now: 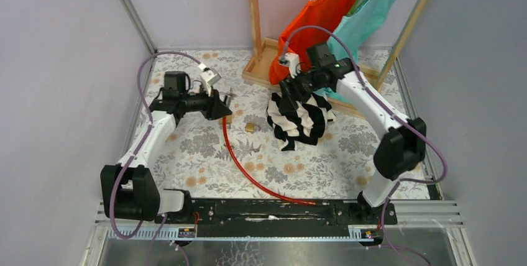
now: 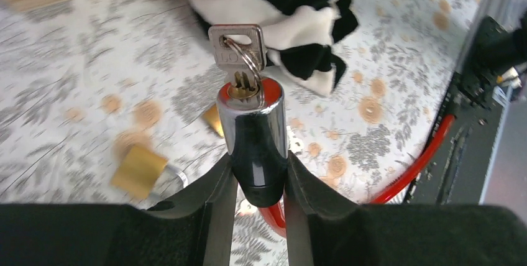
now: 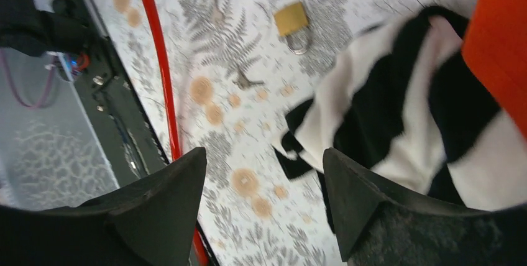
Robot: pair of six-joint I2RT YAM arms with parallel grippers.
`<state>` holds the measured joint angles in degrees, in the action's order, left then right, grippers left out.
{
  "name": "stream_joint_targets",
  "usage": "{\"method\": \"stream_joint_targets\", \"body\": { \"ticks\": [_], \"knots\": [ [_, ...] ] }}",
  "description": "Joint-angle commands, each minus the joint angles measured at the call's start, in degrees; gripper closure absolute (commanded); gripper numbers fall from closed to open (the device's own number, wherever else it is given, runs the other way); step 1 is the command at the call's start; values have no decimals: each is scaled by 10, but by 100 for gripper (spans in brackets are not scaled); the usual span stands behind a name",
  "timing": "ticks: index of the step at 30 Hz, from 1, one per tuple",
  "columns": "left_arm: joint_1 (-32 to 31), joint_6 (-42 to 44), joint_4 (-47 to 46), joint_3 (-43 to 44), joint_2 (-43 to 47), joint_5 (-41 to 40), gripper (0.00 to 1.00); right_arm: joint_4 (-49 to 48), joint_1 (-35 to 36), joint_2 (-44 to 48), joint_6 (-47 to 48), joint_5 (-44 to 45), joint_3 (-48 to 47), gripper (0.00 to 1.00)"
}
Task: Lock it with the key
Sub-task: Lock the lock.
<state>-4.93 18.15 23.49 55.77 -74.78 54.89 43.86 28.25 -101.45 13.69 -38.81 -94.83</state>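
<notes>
Entry: the key (image 3: 245, 81) is a tiny, thin, dark grey metal piece lying flat on the floral tabletop (image 3: 248, 5). We see it in both wrist views. It sits between the red cable (image 3: 158, 61) and the edge of the black-and-white striped cloth (image 3: 385, 104). It is near the brass padlock (image 3: 291, 17) but apart from it, and is much the smaller of the two. It is too small for us to make out any marking.

A second, brighter key, the ringed key (image 2: 236, 45), stands in the keyway of the cable-lock cylinder (image 2: 255, 135) (chrome cap, black body). Letters are stamped on its square head, but we cannot read them.

Left gripper (image 2: 260, 166): fingers clamped on the black body of the cylinder, which is held above the tabletop.

Right gripper (image 3: 264, 185): fingers apart and holding nothing, over the tabletop beside the striped cloth.

Surroundings: the cloth is heaped mid-table. Behind it an orange garment (image 1: 317, 11) and a teal garment (image 1: 376, 5) hang on a wooden rack (image 1: 253, 23). The red cable curves from the left gripper toward the near rail (image 1: 279, 210).
</notes>
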Motion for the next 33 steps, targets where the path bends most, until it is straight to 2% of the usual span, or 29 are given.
{"method": "stream_joint_targets", "body": {
  "ticks": [1,5,9,12,21,27,33],
  "knots": [
    [66,-59,-35,24,19,-23,100,-17,-16,85,85,56,73,24],
    [106,-118,-64,28,26,-43,100,2,-16,118,152,37,156,23],
    [116,-151,-68,30,30,-80,100,39,-13,128,234,-2,230,22],
    [115,-159,-62,29,30,-86,100,27,0,128,262,-17,290,21],
    [116,-158,-51,30,33,-163,100,-50,116,169,310,52,440,21],
    [116,-164,-52,47,0,-165,100,-121,201,210,301,112,514,22],
    [116,-171,-52,45,-3,-143,100,-178,241,215,318,173,549,29]
  ]
}}
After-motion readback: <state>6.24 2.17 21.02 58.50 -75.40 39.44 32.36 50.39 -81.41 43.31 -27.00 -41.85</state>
